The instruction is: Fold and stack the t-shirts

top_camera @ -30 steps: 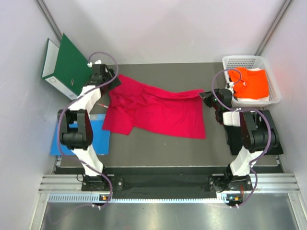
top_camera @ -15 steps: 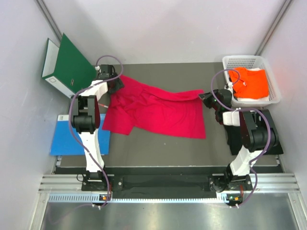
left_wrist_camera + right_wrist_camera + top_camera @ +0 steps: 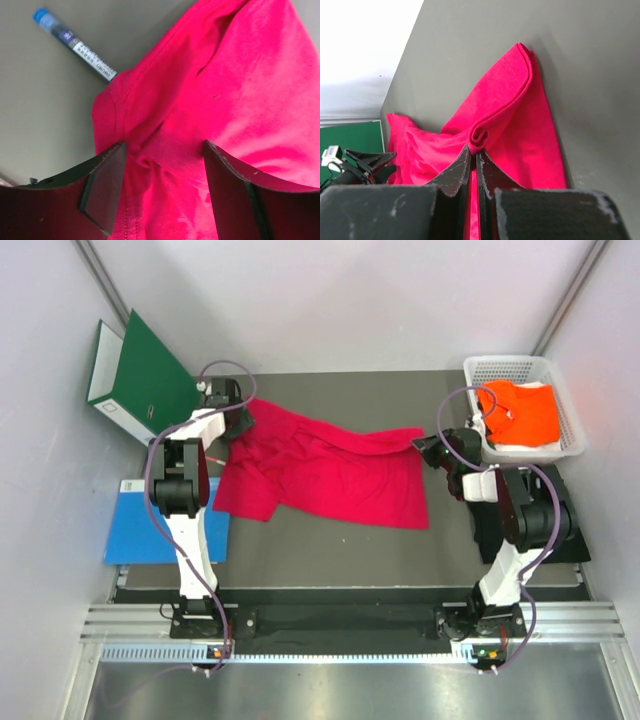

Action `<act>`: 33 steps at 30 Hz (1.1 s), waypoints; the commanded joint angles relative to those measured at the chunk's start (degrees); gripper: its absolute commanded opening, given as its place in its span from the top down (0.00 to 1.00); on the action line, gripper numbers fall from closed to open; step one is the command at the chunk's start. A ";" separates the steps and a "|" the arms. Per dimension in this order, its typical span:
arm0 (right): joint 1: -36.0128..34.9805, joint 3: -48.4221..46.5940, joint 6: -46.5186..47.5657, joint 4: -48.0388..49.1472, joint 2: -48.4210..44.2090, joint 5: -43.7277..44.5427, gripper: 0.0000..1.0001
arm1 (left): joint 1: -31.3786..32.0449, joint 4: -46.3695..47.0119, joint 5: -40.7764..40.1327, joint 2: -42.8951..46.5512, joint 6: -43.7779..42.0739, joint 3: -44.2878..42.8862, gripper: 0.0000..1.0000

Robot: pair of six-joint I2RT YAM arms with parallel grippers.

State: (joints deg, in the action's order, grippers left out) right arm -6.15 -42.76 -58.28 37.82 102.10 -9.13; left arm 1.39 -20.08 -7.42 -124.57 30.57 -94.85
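Note:
The crimson red t-shirt (image 3: 325,470) lies spread and crumpled across the dark mat. My left gripper (image 3: 238,421) is down on the shirt's far left corner. It stands open, with its jaws on either side of a wrinkled seam of the red t-shirt (image 3: 210,100). My right gripper (image 3: 426,447) is shut on a rolled hem at the right far corner of the red t-shirt (image 3: 515,95). The orange t-shirt (image 3: 520,412) lies in the white basket (image 3: 478,368). A black t-shirt (image 3: 572,538) lies flat under the right arm.
A green binder (image 3: 140,380) leans at the far left. A blue sheet (image 3: 135,535) lies beside the left arm. A pen with a blue cap (image 3: 75,46) rests on the mat just off the shirt's left edge. White walls close in both sides.
The left arm has swung in from the left, and its gripper has come down onto the red shirt's far left corner with its jaws a little narrower. The right gripper has kept its hold, barely shifting.

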 commanded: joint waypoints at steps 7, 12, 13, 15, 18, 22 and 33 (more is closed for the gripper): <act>0.09 0.84 -0.25 4.01 1.61 -1.07 1.00 | -0.60 0.92 1.35 -2.60 1.34 -1.83 0.66; 0.09 0.84 0.10 4.10 1.61 -1.24 1.00 | -0.60 1.18 -0.05 0.90 1.78 -0.78 0.97; 0.09 0.84 0.10 4.19 1.87 -1.25 1.00 | -0.60 1.35 -0.40 1.61 1.69 -0.43 0.96; 0.09 0.93 0.10 4.36 1.78 -1.33 1.00 | -0.60 1.53 -1.36 3.62 1.34 0.36 0.94; 0.09 1.10 -0.08 4.71 1.96 -1.25 1.00 | -0.60 1.88 -1.19 5.47 1.07 1.24 0.73; 0.18 1.45 -0.52 5.42 2.40 -1.68 1.00 | -0.60 1.71 -0.23 5.57 0.64 1.16 0.56; 0.09 1.19 -0.52 5.77 3.19 -2.21 1.00 | -0.60 3.81 -0.22 6.45 1.34 3.53 0.57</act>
State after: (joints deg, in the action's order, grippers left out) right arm -6.11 -41.60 -58.70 40.80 104.66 -10.68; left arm 1.17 -18.63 -7.16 -121.99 31.59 -91.68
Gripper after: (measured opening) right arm 0.014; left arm 0.438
